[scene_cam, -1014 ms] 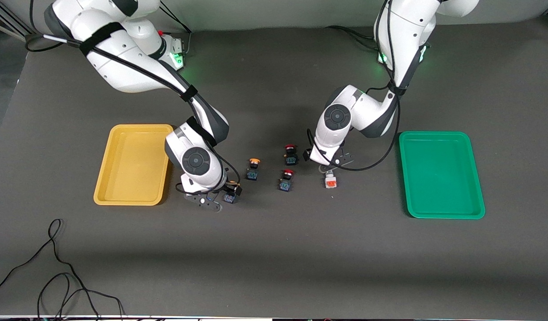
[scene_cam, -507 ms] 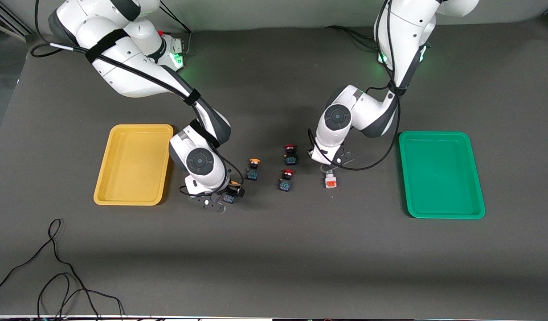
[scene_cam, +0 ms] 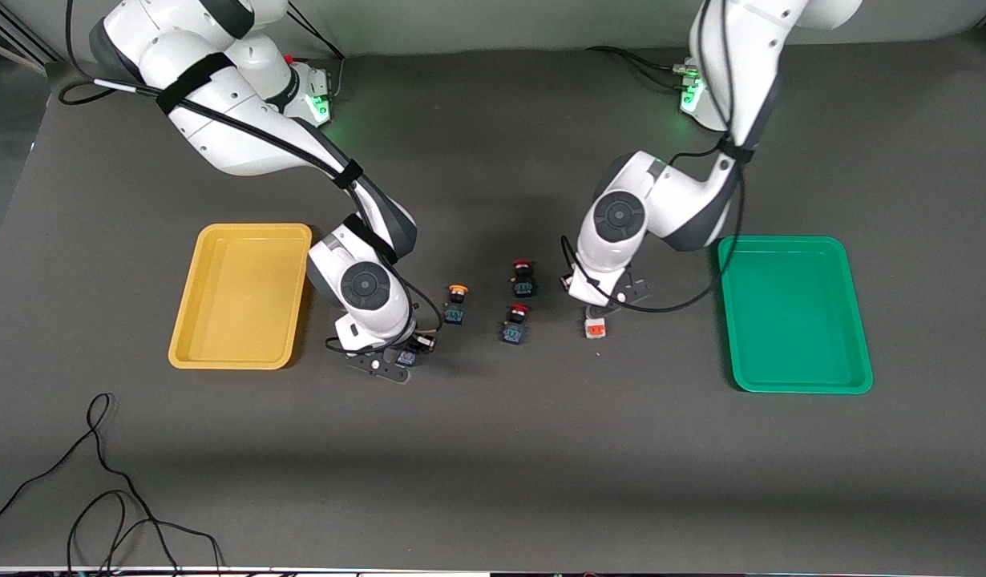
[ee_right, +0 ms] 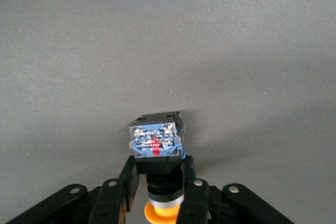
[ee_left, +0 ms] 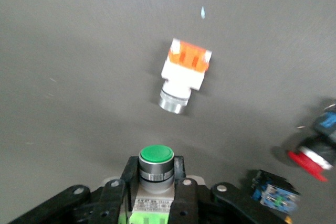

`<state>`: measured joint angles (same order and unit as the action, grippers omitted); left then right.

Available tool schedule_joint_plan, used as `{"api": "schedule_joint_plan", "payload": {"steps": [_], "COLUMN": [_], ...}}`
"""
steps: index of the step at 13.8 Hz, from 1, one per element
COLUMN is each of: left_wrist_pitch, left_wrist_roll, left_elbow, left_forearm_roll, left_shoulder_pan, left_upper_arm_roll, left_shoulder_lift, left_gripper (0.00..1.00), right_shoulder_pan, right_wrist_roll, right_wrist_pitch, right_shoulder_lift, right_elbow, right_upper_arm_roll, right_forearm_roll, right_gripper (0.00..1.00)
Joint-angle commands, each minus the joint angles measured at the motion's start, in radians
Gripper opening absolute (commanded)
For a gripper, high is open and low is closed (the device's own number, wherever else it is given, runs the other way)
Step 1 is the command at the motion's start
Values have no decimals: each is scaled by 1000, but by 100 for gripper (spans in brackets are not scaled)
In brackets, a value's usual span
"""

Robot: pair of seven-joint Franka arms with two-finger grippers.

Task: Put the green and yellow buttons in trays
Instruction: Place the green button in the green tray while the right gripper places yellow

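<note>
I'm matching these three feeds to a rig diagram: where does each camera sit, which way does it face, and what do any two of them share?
Front view: high across the table, facing both arm bases; shows both arms, the yellow tray and the green tray.
Left wrist view: on the left arm's wrist, looking down past the left gripper, shut on the green-capped button.
Right wrist view: on the right arm's wrist, looking down past the right gripper, shut on the yellow-capped button.
Shared: the front and left wrist views both show the white orange-backed button lying on the table.

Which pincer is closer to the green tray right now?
Left. The left pincer, gripping the green button, is beside the green tray; the right pincer is by the yellow tray.
</note>
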<state>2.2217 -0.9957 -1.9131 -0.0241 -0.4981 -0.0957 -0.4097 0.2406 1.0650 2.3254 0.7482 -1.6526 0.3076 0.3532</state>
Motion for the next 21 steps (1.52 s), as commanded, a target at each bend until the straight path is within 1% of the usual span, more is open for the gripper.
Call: {"api": "schedule_joint_plan", "payload": {"steps": [1, 2, 4, 5, 7, 9, 10, 11, 12, 14, 16, 18, 19, 21], "left_wrist_pitch": [-183, -223, -318, -368, -456, -478, -464, -444, -397, -254, -110, 19, 83, 165], "left_wrist_roll": [119, 191, 361, 444, 622, 792, 855, 915, 961, 1003, 1008, 1006, 1008, 1006], "left_elbow": [80, 83, 82, 80, 77, 72, 65, 51, 25, -64, -151, -197, -211, -221], "left_forearm_roll": [-3, -10, -22, -42, -45, -34, -25, -4, 22, 33, 65, 82, 84, 92], "left_shoulder_pan": [62, 84, 172, 218, 338, 459, 507, 545, 579, 613, 619, 619, 619, 619], "left_upper_arm_roll": [-6, -3, -6, -3, -2, 1, 1, 1, 1, 1, 1, 2, 2, 2], "left_shoulder_lift": [96, 135, 204, 236, 278, 284, 279, 270, 258, 238, 198, 131, 93, 20], "left_gripper": [14, 13, 11, 11, 11, 11, 11, 11, 11, 11, 11, 11, 11, 11], "right_shoulder_pan": [8, 5, -7, -23, -47, -64, -64, -64, -69, -87, -118, -126, -126, -129], "right_wrist_roll": [27, 23, 1, -43, -226, -406, -481, -553, -621, -762, -905, -1014, -1034, -1051], "right_wrist_pitch": [-4, -29, -131, -173, -266, -375, -418, -457, -462, -436, -361, -223, -149, 2], "right_shoulder_lift": [2, -13, -84, -127, -229, -312, -343, -369, -400, -432, -452, -466, -466, -460], "right_elbow": [20, 22, 28, 27, 17, 17, 14, -1, -41, -126, -221, -332, -383, -485], "right_upper_arm_roll": [-5, -5, -5, -5, -30, -99, -148, -181, -203, -260, -306, -361, -380, -389], "right_forearm_roll": [29, 27, 7, -46, -187, -299, -334, -347, -349, -349, -349, -349, -349, -349], "right_gripper": [0, 0, 0, 0, 0, 0, 0, 0, 0, 0, 0, 0, 0, 0]}}
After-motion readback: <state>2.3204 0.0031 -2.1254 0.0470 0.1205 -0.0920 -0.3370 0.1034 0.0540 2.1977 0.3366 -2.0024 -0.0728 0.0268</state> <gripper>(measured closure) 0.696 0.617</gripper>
